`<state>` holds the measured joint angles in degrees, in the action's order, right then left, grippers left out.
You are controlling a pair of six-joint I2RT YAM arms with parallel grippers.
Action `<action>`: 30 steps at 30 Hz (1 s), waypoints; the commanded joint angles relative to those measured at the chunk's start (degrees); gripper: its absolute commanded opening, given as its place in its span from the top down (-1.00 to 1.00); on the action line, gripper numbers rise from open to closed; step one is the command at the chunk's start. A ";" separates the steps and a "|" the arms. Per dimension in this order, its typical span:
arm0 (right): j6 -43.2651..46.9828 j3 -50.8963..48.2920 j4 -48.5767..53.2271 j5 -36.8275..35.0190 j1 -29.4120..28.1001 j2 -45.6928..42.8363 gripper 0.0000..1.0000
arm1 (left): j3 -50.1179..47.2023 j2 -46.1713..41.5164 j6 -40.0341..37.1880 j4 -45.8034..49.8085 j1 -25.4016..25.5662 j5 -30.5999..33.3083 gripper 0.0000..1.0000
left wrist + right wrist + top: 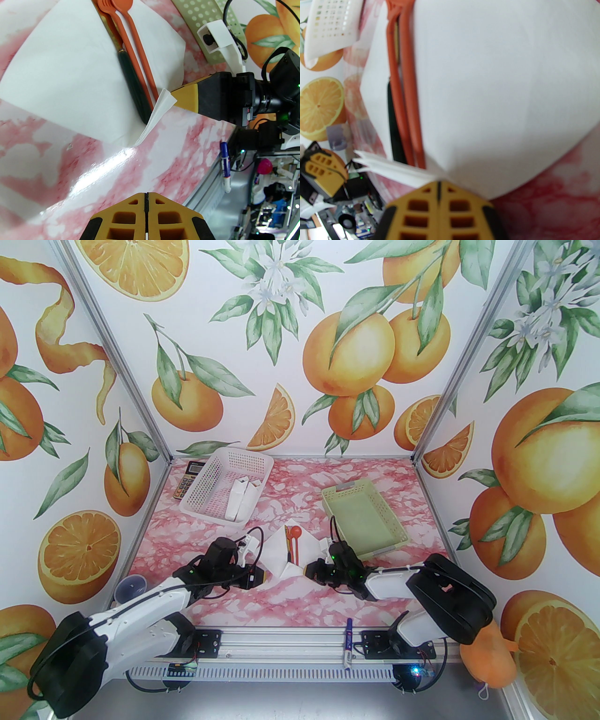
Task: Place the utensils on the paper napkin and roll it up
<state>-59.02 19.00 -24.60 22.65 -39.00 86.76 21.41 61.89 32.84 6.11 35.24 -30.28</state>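
The utensils lie side by side on the napkin, a fork, a spoon and a dark-handled piece. Their heads point to the napkin's far corner and their handle ends stop just short of its near corner. Their long axis therefore runs along the napkin's near-to-far diagonal, and a roll has to travel across that line, from one side corner toward the other.

The right gripper is clenched on the napkin's near corner. It pinches the layered tip and holds it slightly off the tabletop, right at the handle ends.

The left gripper is closed on nothing, its two pads pressed together. It sits over bare tabletop just off the napkin's near-left edge, apart from the paper. From there the napkin's near corner lies straight ahead and the utensils run away ahead and to its left.

The placing step looks done and the near corner is already being folded up over the handle ends. The right gripper is nearer the utensils, but its hold on the end of their axis suits folding the tip over the handles rather than rolling. The left gripper faces the napkin's long left side and seems better placed to start the roll. It would first need to open and take that edge.
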 commanded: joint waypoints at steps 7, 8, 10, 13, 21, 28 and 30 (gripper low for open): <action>1.72 -1.05 7.91 -5.78 -0.12 0.87 1.00 | 1.03 10.56 1.04 -12.88 5.56 -2.61 0.90; 1.72 -1.00 7.90 -5.79 -0.11 0.82 1.00 | 1.37 11.72 1.00 -13.29 6.11 -2.21 0.90; 1.72 -0.98 7.99 -5.69 -0.19 1.00 1.00 | 1.92 13.57 0.57 -13.57 7.04 -1.39 0.90; 1.79 -0.90 7.99 -5.60 -0.20 0.95 1.00 | 2.65 16.05 -0.16 -14.04 7.56 -0.49 0.90; 1.63 -1.03 7.90 -5.91 -0.39 0.87 1.00 | 5.08 20.14 -1.35 -15.59 7.78 0.49 0.89; 1.74 -0.99 8.08 -5.96 -0.38 0.84 1.00 | 6.87 24.12 -1.63 -17.01 7.83 -0.58 0.87; 1.72 -0.97 8.08 -5.96 -0.43 0.86 1.00 | 7.28 24.63 -1.90 -17.01 7.84 0.29 0.87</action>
<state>-58.85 19.11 -24.18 22.00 -39.35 86.54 26.85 85.62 32.45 -9.04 42.83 -30.13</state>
